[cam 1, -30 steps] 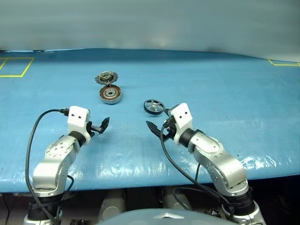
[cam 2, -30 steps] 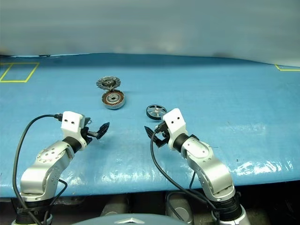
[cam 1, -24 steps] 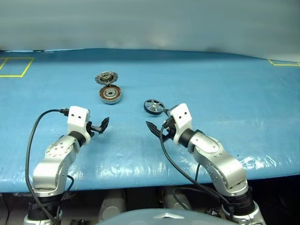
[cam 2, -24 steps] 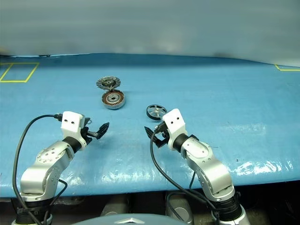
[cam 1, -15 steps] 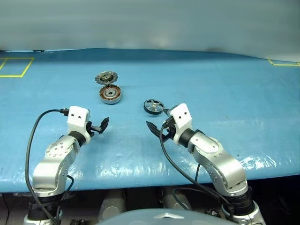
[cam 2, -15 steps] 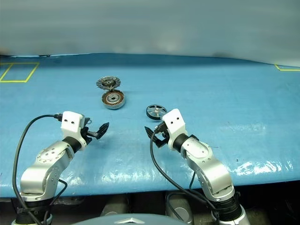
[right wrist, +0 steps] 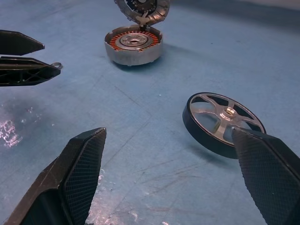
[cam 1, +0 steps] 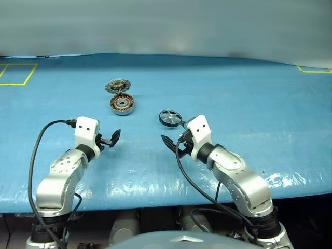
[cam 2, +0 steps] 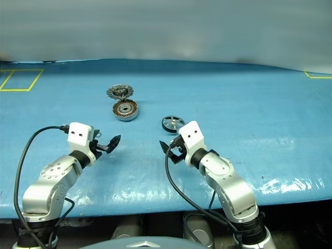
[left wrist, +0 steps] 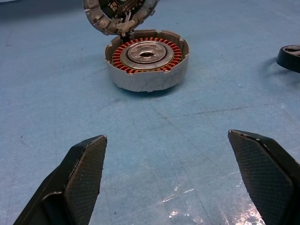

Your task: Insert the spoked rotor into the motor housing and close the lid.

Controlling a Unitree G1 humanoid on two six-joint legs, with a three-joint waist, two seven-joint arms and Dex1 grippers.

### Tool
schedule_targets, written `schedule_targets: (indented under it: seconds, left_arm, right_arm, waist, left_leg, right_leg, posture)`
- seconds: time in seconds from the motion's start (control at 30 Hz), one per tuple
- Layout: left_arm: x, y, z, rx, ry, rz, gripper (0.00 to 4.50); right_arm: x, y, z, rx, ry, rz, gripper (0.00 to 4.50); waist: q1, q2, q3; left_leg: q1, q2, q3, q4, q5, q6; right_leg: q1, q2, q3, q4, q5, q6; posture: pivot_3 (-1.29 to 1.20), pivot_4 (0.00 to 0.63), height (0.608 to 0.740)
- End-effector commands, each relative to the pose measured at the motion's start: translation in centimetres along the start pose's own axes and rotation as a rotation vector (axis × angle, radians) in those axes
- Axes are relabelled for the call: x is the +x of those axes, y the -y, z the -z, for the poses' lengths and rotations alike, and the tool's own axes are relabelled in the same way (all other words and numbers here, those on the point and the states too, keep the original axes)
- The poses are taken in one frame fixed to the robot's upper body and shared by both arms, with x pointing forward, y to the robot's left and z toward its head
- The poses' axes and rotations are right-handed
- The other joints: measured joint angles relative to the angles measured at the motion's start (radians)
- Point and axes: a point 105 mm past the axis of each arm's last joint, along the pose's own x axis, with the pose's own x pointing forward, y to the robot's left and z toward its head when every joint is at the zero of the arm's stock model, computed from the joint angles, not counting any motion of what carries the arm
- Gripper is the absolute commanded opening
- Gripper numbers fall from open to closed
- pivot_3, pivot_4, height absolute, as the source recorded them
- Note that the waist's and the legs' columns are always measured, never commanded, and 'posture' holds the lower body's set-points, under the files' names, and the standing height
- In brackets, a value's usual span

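Left gripper [cam 1: 113, 138] hangs over the blue table [cam 1: 249, 98], fingers spread wide, nothing in them. Further back sits the housing [cam 1: 122, 104] with the lid [cam 1: 118, 85] touching its far edge, tilted up. The rotor [cam 1: 169, 118] lies just beyond the right gripper [cam 1: 169, 141], also wide open and empty.

Matt grey metal motor housing [left wrist: 147, 63], coppery windings.
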Motion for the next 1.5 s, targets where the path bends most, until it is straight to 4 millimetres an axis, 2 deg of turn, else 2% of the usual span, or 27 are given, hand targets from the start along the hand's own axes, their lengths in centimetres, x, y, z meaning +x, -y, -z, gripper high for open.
schedule_targets:
  seconds: [0.03, 0.33, 0.5, 0.67, 0.83, 1.07, 1.17, 1.37, 1.5]
  left_arm:
    - [0.0, -0.1, -0.8, 0.018, 0.027, -0.003, 4.5]
    - [0.3, -0.3, -1.4, 0.05, 0.031, 0.011, 4.5]
    - [0.7, -0.8, -2.2, 0.132, 0.025, 0.031, 4.5]
    - [1.7, -1.4, -4.0, 0.262, 0.03, 0.081, 4.5]
    - [3.7, -2.3, -6.5, 0.453, 0.041, 0.167, 4.5]
    - [7.0, -2.0, -8.6, 0.657, -0.12, 0.421, 4.5]
    - [8.1, -0.9, -9.0, 0.751, -0.208, 0.546, 4.5]
    - [9.1, 0.2, -8.8, 0.887, -0.416, 0.71, 4.5]
    - [9.8, 0.7, -9.4, 0.94, -0.491, 0.739, 4.5]
  right_arm:
    - [-0.1, 0.0, -0.9, -0.018, 0.036, 0.005, 4.48]
    - [-0.1, 0.0, -0.9, -0.015, 0.036, 0.009, 4.48]
    - [-0.1, -0.1, -0.8, -0.011, 0.036, 0.012, 4.48]
    - [0.0, -0.1, -0.9, -0.008, 0.04, 0.02, 4.48]
    - [0.1, -0.1, -0.9, -0.01, 0.042, 0.021, 4.48]
    - [0.2, 0.0, -0.9, -0.013, 0.047, 0.032, 4.48]
    - [0.1, 0.0, -0.7, -0.008, 0.047, 0.044, 4.48]
    - [-0.1, 0.1, -0.6, 0.002, 0.054, 0.072, 4.48]
    - [-0.3, 0.2, -0.6, 0.015, 0.061, 0.096, 4.48]
  waist:
    - [0.0, 0.0, 0.0]
    - [0.0, 0.0, 0.0]
    - [0.0, 0.0, 0.0]
    - [0.0, 0.0, 0.0]
    - [0.001, 0.0, 0.0]
    - [0.002, 0.0, 0.0]
    - [-0.001, 0.0, 0.001]
    - [-0.008, 0.0, 0.001]
    - [-0.009, 0.0, 0.002]
  left_leg:
    - [0.0, 0.0, 0.0, 0.0, 0.0, 0.0]
    - [0.0, 0.0, 0.0, 0.0, 0.0, 0.0]
    - [0.0, 0.0, 0.0, 0.0, 0.0, 0.0]
    - [0.0, 0.0, 0.0, 0.0, 0.0, 0.0]
    - [0.0, 0.0, 0.0, 0.0, 0.0, 0.0]
    - [-0.004, 0.0, -0.002, 0.0, 0.0, 0.0]
    - [-0.005, 0.0, -0.002, 0.0, 0.0, 0.0]
    - [-0.008, -0.001, -0.002, 0.0, -0.002, 0.003]
    - [-0.008, -0.001, -0.002, 0.0, -0.003, 0.005]
  right_leg:
    - [0.0, 0.0, 0.0, 0.0, 0.0, 0.0]
    - [0.0, 0.0, 0.0, 0.0, 0.0, 0.0]
    - [0.0, 0.0, 0.0, 0.0, 0.0, 0.0]
    - [0.0, 0.0, 0.0, 0.0, 0.0, 0.0]
    - [0.0, 0.0, -0.001, 0.0, 0.0, 0.0]
    - [-0.002, 0.0, -0.002, 0.0, 0.001, 0.001]
    - [-0.003, 0.0, -0.003, 0.0, 0.001, 0.001]
    - [-0.005, 0.0, -0.003, 0.0, 0.0, 0.0]
    - [-0.005, 0.0, -0.002, 0.0, 0.0, 0.0]
  posture:
    - [0.0, 0.15, 0.74]
    - [0.0, 0.15, 0.74]
    - [0.0, 0.15, 0.74]
    - [0.0, 0.15, 0.74]
    - [0.0, 0.15, 0.74]
    - [0.0, 0.15, 0.74]
    - [0.0, 0.15, 0.74]
    - [0.0, 0.15, 0.74]
    - [0.0, 0.15, 0.74]
